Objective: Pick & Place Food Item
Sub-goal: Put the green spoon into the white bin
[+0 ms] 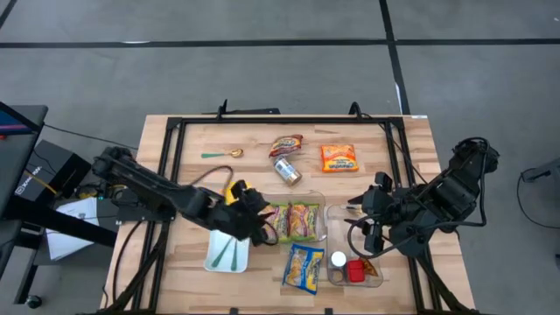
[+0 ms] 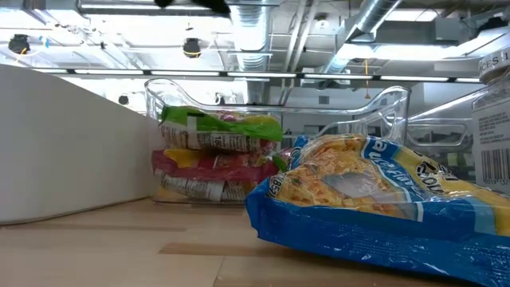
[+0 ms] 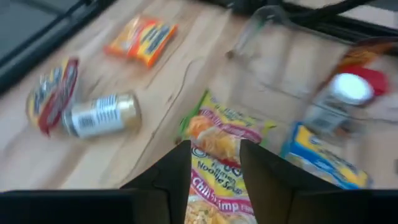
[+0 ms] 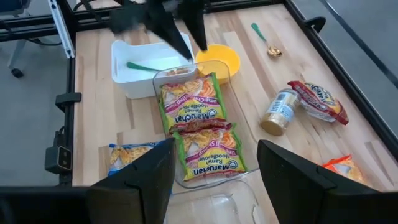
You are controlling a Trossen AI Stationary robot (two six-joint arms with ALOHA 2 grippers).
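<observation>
Left end effector [image 1: 262, 220] moves high over the left end of the clear tray [image 1: 320, 203], fingers [image 3: 171, 180] apart, well above a ramen noodle packet [image 3: 214, 171] that lies flat in the tray. Nothing clamped; the packet rests on the tray floor, not lifted. Looks like the retreat after a place, or a pre-grasp; can't tell which from this alone.

Right end effector [image 1: 367, 226] waits over the second clear tray [image 1: 376, 282] at right-centre, fingers apart, empty.

Task items:
- Two ramen packets [image 4: 189, 102] side by side in the middle tray; the low view shows them stacked or leaning against its clear wall.
- Blue noodle bag [image 1: 304, 267] on the surface just near-side of that tray, outside it.
- Small white-capped bottle [image 1: 338, 260] and a red item [image 1: 355, 270] in the right tray.
- Can [image 1: 287, 171], red snack pouch [image 1: 285, 144] and orange packet [image 1: 339, 157] loose on the far side of the surface.
- White bin [image 1: 226, 252] with two green utensils beside the left arm, yellow bowl [image 4: 217, 61] just behind it, gold-and-green spoon [image 1: 220, 155] far left.

Judgement: the ramen is already in the tray, so the next move calls for the left arm, already clear of the tray wall and the packet, to head for a loose item. The can is closest. Little risk of a fingertip catching the wrapper edge on retreat.
</observation>
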